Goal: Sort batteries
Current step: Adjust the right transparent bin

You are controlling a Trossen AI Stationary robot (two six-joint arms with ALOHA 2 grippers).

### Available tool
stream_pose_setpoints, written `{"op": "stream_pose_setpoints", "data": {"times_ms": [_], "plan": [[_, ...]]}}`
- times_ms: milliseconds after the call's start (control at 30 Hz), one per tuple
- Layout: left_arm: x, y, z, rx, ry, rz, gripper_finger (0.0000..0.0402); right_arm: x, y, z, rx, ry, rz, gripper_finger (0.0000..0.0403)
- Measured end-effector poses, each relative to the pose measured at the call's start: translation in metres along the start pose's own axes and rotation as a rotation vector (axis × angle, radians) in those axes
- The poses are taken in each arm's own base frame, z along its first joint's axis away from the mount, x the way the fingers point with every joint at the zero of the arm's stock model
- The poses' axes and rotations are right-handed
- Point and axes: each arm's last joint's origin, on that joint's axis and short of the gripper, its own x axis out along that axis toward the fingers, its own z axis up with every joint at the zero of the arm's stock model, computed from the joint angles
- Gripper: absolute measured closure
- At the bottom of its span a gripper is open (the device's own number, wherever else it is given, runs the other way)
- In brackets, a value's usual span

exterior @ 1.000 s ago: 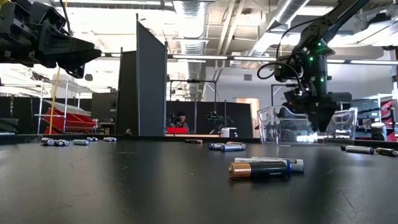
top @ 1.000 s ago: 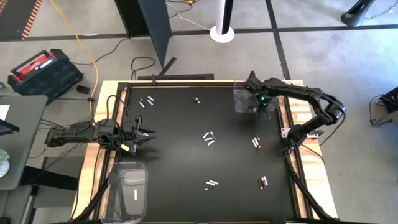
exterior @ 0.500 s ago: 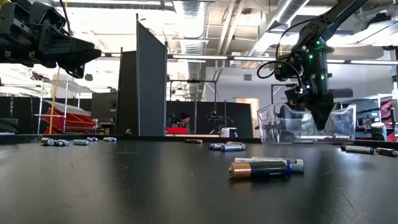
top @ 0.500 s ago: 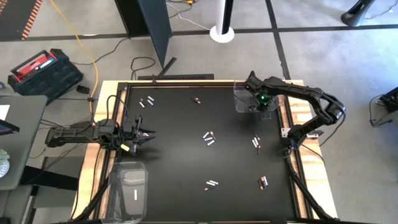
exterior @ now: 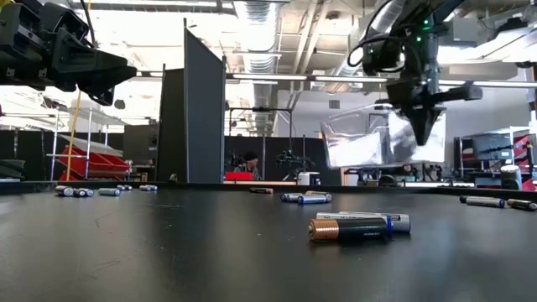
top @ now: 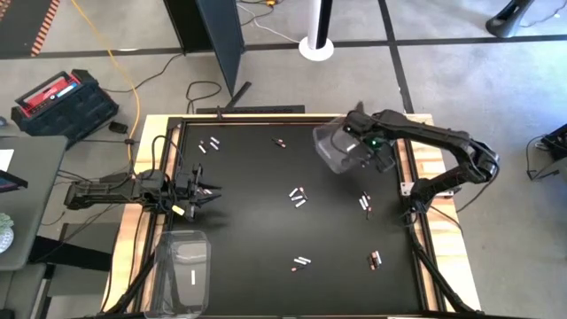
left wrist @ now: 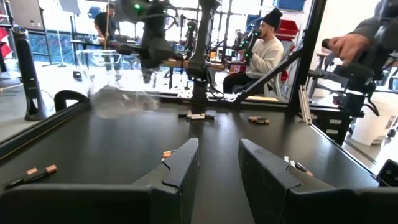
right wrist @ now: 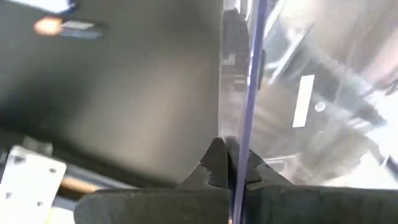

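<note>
Batteries lie scattered on the black table, among them a group at the middle [top: 298, 197], a pair near the right edge [top: 365, 203] and a pair close to the low camera [exterior: 357, 226]. My right gripper [top: 372, 149] is at the far right, shut on a clear plastic bin [top: 335, 146] that hangs in the air [exterior: 376, 138]. My left gripper [top: 208, 193] waits at the table's left side, level and open [left wrist: 217, 168], with nothing between its fingers. My right gripper pinches the bin's thin clear side wall [right wrist: 247, 124] at its rim, one finger inside the bin and one outside. The fingers [right wrist: 214, 163] come from above, pointing down. The bin is lifted clear of the table and hangs tilted beside the fingers [exterior: 422, 126].
A second clear bin [top: 182, 266] stands at the near left corner with a white label strip on it. More batteries lie at the far left [top: 209, 144], far middle [top: 279, 142] and near side [top: 302, 262], [top: 376, 259]. People and equipment show beyond the table's far edge.
My right gripper has shut on the wall of the bin that stood at the far right corner, then risen and swung toward the table's left. The bin has come up clear of the table and now hangs tilted.
</note>
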Motion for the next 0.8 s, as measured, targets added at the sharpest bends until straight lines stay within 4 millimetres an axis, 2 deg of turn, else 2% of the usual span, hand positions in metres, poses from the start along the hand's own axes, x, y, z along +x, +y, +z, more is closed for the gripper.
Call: {"op": "stream_pose_setpoints", "data": {"times_ms": [133,400,600,800], "plan": [[0.000,0.000,0.000,0.000,0.000,0.000,0.0290,-0.002,0.006,0.011,-0.201,0.000,0.007,0.0401],[0.000,0.000,0.000,0.000,0.000,0.000,0.0290,-0.005,0.009,0.024,-0.456,0.098,-0.052,0.0400],[0.000,0.000,0.000,0.000,0.000,0.000,0.0290,0.011,0.002,0.031,-0.532,0.187,-0.006,0.0399],[0.000,0.000,0.000,0.000,0.000,0.000,0.0290,0.028,-0.007,0.042,-0.551,0.188,0.021,0.0398]]}}
